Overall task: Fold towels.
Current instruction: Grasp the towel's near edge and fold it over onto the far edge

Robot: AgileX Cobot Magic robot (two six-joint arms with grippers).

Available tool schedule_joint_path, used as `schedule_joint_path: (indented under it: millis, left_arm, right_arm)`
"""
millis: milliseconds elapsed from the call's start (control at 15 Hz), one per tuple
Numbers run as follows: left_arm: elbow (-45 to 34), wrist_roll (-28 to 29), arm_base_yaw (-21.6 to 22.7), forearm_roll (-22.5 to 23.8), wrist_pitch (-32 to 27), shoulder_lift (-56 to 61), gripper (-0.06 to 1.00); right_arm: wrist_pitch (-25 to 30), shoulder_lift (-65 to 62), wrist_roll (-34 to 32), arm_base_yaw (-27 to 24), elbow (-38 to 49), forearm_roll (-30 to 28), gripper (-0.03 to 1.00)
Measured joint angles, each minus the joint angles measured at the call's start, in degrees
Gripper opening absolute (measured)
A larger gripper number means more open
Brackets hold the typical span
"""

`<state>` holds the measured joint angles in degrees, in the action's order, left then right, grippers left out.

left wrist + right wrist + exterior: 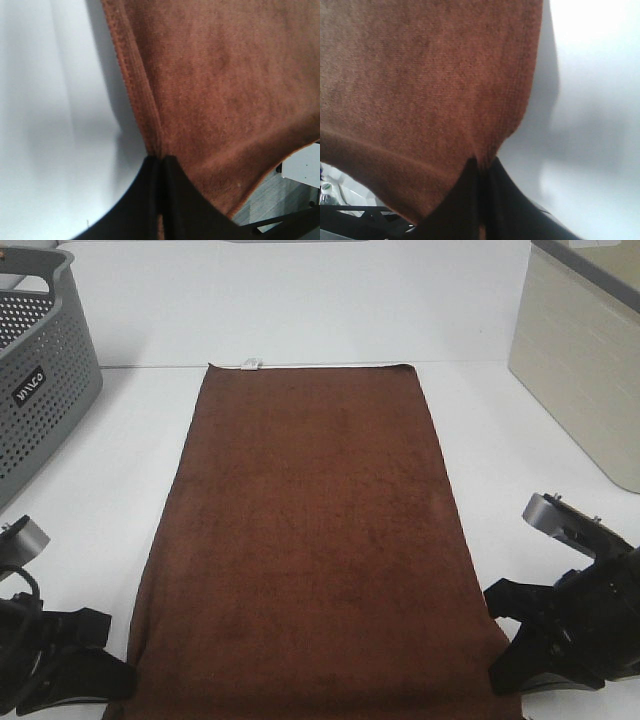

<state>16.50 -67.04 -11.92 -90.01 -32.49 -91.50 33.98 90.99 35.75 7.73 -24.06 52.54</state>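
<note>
A brown towel (pixel 310 540) lies flat lengthwise on the white table, a small white tag at its far edge. My left gripper (pixel 118 677) is shut on the towel's near left edge; the left wrist view shows the jaws (pixel 161 165) pinched on the hem of the towel (pixel 225 85). My right gripper (pixel 500 665) is shut on the towel's near right edge; the right wrist view shows the jaws (pixel 482 162) closed on the corner of the towel (pixel 420 80). Both corners look slightly lifted off the table.
A grey perforated basket (pixel 35 370) stands at the far left. A beige bin (pixel 585 360) stands at the far right. White table (pixel 90 480) surrounds the towel; its near edge is just beyond the grippers.
</note>
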Motion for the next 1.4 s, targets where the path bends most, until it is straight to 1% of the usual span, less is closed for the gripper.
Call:
schedule_joint_path:
  millis: [200,333,467,533,600,733,867,933,1000,1067,1133,1400]
  left_arm:
    - [2.81,0.86,0.00,-0.40,-1.95,0.11,0.00]
    - [8.25,4.93,0.00,-0.63,-1.49,0.00,0.00]
    - [13.29,9.45,0.00,0.52,0.34,-0.06,0.00]
    - [16.62,11.57,0.00,1.72,1.20,-0.29,0.00]
    - [20.00,13.92,0.00,3.95,1.72,-1.26,0.00]
    - [27.39,19.54,0.00,10.37,4.35,-4.47,0.00]
    - [35.58,23.38,0.00,16.84,6.82,-8.71,0.00]
    - [39.99,24.87,0.00,19.19,7.05,-11.29,0.00]
    - [43.83,26.01,0.00,20.40,7.16,-13.87,0.00]
    - [49.39,27.33,0.00,20.91,7.33,-17.07,0.00]
    - [51.28,27.85,0.00,21.08,7.85,-18.22,0.00]
    - [64.63,28.53,0.00,22.12,11.75,-27.39,0.00]
  right_arm:
    - [0.06,-0.80,0.34,0.00,-2.01,0.46,0.00]
    - [0.46,-0.74,0.34,0.00,-7.10,0.52,0.00]
    - [1.95,-0.29,-0.06,0.00,-13.46,0.46,0.00]
    - [2.58,0.97,-0.74,0.00,-17.42,0.29,0.00]
    - [3.32,2.64,-1.66,0.00,-21.14,-0.29,0.00]
    - [4.64,6.93,-4.58,0.00,-29.28,-2.58,0.00]
    - [5.84,11.97,-6.82,0.00,-37.07,-5.10,0.00]
    - [6.65,14.61,-7.79,0.00,-41.42,-6.36,0.00]
    - [7.51,16.96,-8.88,0.00,-45.84,-7.62,0.00]
    - [8.42,20.68,-10.77,0.00,-51.62,-10.20,0.00]
    - [8.71,22.00,-11.63,0.00,-53.97,-11.12,0.00]
    - [9.28,31.86,-15.81,0.00,-71.39,-17.65,0.00]
